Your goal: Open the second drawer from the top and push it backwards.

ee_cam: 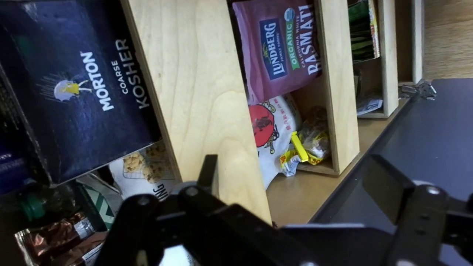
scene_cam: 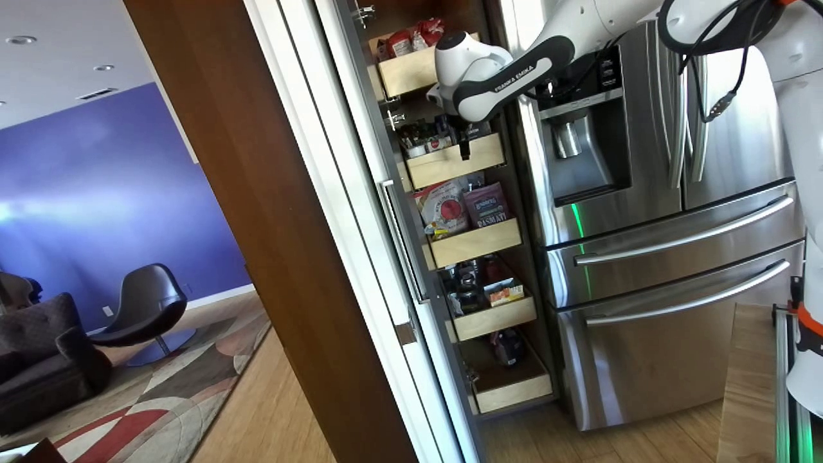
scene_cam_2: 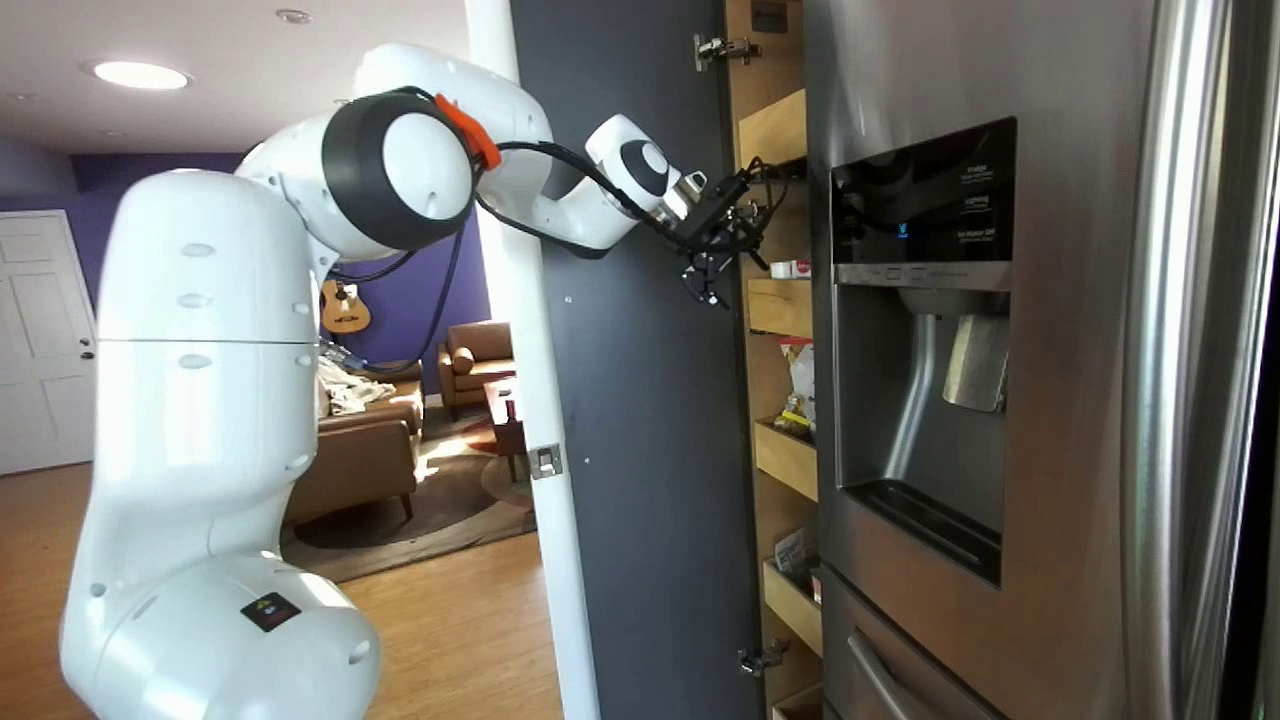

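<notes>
The second drawer from the top (scene_cam: 455,161) has a pale wooden front and shows in both exterior views, also here (scene_cam_2: 780,306). In the wrist view its front (ee_cam: 199,92) is large, with a dark blue Morton salt box (ee_cam: 81,81) and packets behind it. I cannot tell how far out it stands. My gripper (ee_cam: 297,181) is open and empty. In the wrist view one finger overlaps the drawer front; the other stands over the grey door. Whether the finger touches the wood I cannot tell. In both exterior views the gripper (scene_cam: 465,151) is at the drawer's front, also here (scene_cam_2: 708,275).
The open grey cabinet door (scene_cam_2: 650,400) stands close beside the gripper. The steel fridge (scene_cam: 669,257) stands on the cabinet's other side. The drawer below (scene_cam: 476,243) holds a basmati bag (ee_cam: 279,44) and a white bag. The top drawer (scene_cam: 411,71) holds red packets.
</notes>
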`<state>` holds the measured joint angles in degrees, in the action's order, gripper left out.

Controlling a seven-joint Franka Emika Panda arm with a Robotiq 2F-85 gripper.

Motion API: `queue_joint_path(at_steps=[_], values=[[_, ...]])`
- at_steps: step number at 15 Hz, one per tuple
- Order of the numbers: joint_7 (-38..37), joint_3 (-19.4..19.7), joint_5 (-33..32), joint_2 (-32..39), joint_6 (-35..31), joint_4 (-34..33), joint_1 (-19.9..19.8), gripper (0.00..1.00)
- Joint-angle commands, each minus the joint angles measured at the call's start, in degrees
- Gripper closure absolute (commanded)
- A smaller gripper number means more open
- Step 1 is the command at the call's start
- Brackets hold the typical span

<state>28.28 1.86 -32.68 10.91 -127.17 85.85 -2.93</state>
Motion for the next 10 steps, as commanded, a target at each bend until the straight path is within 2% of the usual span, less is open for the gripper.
queue_joint_path(at_steps=[1,10], values=[[2.9,1.1,-2.6,5.9,-3.3,-6.0,-0.2,0.00],[15.6,0.7,3.5,13.6,-11.1,-13.3,-3.5,0.00]])
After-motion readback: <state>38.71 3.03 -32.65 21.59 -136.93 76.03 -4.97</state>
